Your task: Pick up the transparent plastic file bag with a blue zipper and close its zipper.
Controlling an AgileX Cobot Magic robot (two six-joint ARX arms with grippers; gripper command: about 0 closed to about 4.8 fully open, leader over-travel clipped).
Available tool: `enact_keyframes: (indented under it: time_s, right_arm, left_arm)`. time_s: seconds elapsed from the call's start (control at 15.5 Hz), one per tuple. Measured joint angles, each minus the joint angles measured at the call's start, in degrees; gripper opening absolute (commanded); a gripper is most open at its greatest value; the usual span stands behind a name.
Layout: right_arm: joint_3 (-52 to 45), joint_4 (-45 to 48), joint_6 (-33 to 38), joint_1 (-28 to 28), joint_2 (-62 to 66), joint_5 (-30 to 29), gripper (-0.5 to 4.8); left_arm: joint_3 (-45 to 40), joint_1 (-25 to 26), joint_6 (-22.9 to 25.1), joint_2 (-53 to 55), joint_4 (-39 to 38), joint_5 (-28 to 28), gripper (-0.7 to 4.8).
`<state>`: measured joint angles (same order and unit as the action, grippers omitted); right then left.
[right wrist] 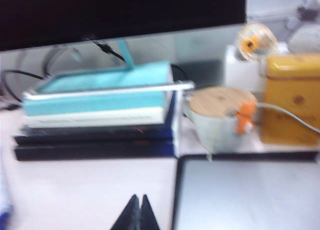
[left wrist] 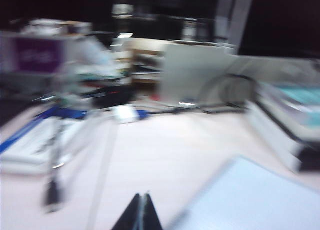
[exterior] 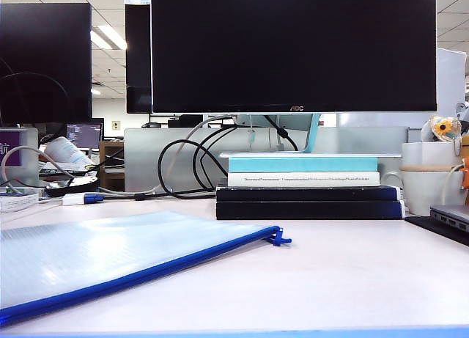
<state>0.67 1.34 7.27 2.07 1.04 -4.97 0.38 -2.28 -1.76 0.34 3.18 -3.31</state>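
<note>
file bag (exterior: 110, 257): large flat rectangular pouch, translucent pale blue-white plastic with a fine grid texture, lying flat on the smooth pale table (exterior: 352, 279) at the exterior view's left, free of both grippers. zipper (exterior: 139, 276): narrow dark blue strip along its near long edge, small blue pull tab (exterior: 278, 240) at the right end.

left gripper (left wrist: 141, 212): dark tapered fingertips pressed together into a point, nothing between them, above bare table; view blurred, a pale corner of the bag close beside it.

right gripper (right wrist: 137, 214): tips likewise pressed together, empty, over the table before the stack of books (right wrist: 97, 110), beside a flat grey slab (right wrist: 245, 195). a round mug with wooden lid (right wrist: 220, 115) and a yellow tin (right wrist: 292, 103) stand behind the slab
</note>
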Motion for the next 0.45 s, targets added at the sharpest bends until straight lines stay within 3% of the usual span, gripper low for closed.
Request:
enact_keyframes:
  time_s: [0.45]
  right_arm:
    - [0.0, -4.9, 0.9, 0.0, 0.1, 2.4, 0.14]
  left_arm:
    - [0.0, 0.0, 0.8, 0.0, -5.7, -1.0, -0.06]
